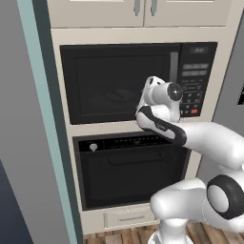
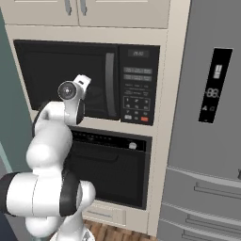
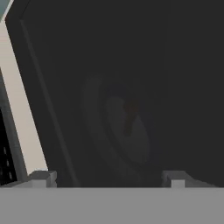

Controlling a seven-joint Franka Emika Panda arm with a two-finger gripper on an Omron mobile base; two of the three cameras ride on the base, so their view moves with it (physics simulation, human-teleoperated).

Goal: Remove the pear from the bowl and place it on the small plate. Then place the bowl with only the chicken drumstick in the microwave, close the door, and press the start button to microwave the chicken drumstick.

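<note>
The black microwave [image 1: 119, 81] has its dark-glass door [image 2: 52, 70] shut, with the long vertical handle [image 2: 110, 84] beside the keypad [image 2: 137, 89]. My gripper [image 3: 109, 178] faces the door glass at close range, open, its fingertips [image 3: 41, 177] far apart with nothing between them. Through the glass in the hand view the bowl [image 3: 94, 127] shows faintly, with the reddish chicken drumstick [image 3: 130, 113] inside it. My hand [image 1: 157, 95] sits in front of the door's lower right, near the handle [image 1: 174, 71]. The pear and the small plate are out of view.
A black oven [image 1: 128, 171] with a horizontal handle sits under the microwave. A grey fridge [image 2: 207, 117] stands to the right. Cream cabinets [image 1: 138, 12] are above, and a teal wall edge [image 1: 43, 119] runs down the left.
</note>
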